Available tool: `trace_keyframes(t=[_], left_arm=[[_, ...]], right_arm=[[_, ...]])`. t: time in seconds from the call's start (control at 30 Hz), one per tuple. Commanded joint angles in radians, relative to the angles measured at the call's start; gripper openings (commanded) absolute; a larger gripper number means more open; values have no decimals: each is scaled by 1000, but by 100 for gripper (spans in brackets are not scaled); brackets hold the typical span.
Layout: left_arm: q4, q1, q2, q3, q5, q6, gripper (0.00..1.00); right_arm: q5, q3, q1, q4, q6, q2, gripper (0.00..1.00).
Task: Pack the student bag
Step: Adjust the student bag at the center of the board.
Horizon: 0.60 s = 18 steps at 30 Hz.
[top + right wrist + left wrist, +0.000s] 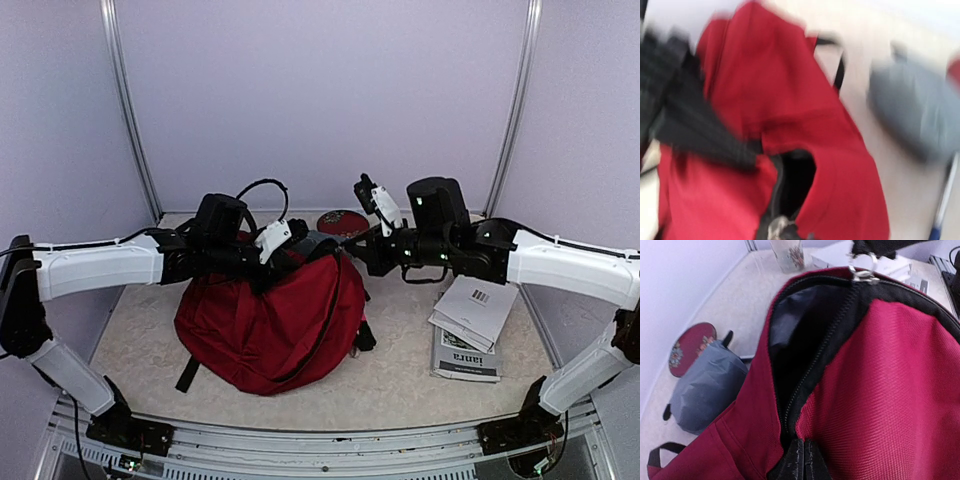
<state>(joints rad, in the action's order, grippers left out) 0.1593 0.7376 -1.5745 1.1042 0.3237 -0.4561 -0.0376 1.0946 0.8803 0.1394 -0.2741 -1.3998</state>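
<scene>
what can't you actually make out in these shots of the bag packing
Inside the student bag: left wrist view shows only dark lining, contents lost in shadow.
Right pincer: right wrist view is motion-blurred, so open or shut is unclear.
Cup: cut off by the top edge of the left wrist view.
Booklets: print too small to read in the top view.

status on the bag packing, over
Left gripper shut on student bag rim. Right gripper at zip pull, grip unclear. Main zip open. Grey pouch beside it, nothing blocking.
</scene>
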Motion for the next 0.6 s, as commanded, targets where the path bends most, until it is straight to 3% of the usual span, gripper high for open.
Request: trace_keyframes(t=[0.0,0.2,0.3,0.4,0.43,0.53,0.57], left_arm=[[-144,64,178,-81,-56,99,0],[-177,268,387,-178,-240,100,0],[-206,326,476,-251,-299,126,0],[-158,384,526,-285,-266,150,0],[-113,403,533,-271,-219,170,8],[-20,476,549,-204,-115,191,49],[-3,505,557,-189,-120,184,56]], right_arm=[[57,239,-23,28,147,-47,0],[-26,487,-24,18,253,-149,0],[-87,510,-23,3,258,-178,0],[-183,465,-22,-38,285,-183,0],[-237,446,-23,-47,303,-180,0],[-391,411,-24,-52,346,-171,0],[-425,403,-23,-53,359,-166,0]])
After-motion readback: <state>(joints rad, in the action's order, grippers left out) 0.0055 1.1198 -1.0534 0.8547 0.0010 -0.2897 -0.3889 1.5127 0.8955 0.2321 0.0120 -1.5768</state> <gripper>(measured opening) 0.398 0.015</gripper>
